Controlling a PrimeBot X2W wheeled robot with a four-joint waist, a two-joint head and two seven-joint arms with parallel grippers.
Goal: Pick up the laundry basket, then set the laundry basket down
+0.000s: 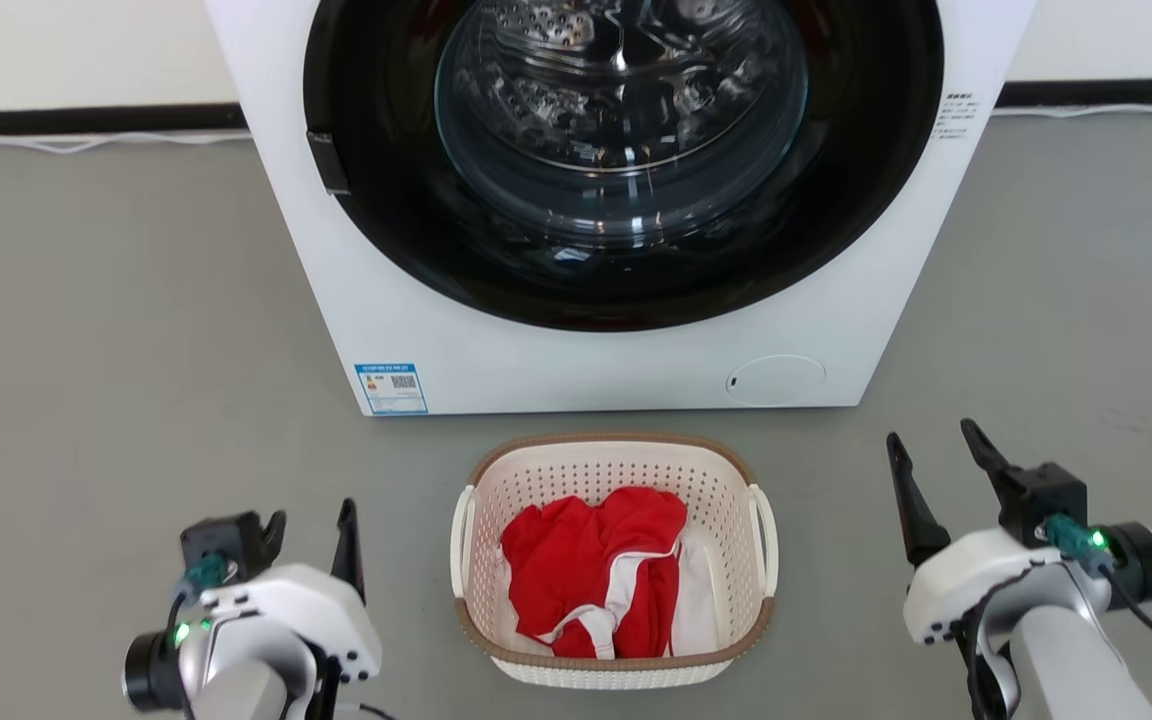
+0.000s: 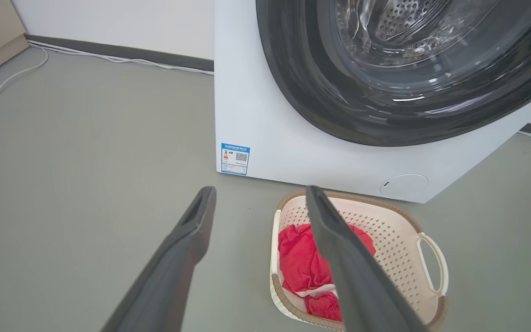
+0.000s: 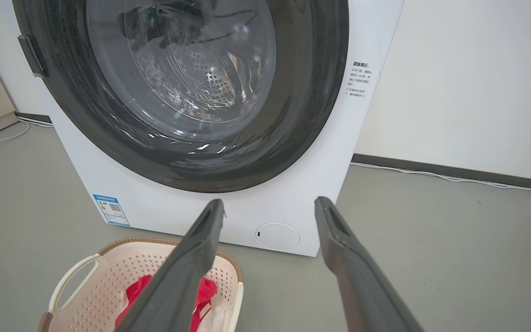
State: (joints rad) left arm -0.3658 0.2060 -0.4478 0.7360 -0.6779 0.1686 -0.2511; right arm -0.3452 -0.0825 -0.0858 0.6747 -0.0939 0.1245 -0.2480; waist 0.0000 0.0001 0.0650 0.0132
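The laundry basket (image 1: 496, 490), cream-white with a brown rim and white side handles, stands on the grey floor just in front of the washing machine. Red and white clothes lie inside it. My left gripper (image 1: 311, 520) hovers open to the basket's left, clear of it. On the other side my right gripper (image 1: 931, 450) is open too, well off the right handle. In the left wrist view the basket (image 2: 399, 230) sits at the lower right behind one finger. The right wrist view has the basket (image 3: 109, 272) at the lower left.
The white front-loading washing machine (image 1: 496, 330) with its dark round door shut stands close behind the basket. A white cable (image 2: 12, 78) runs along the wall base on the floor. Grey floor spreads on both sides.
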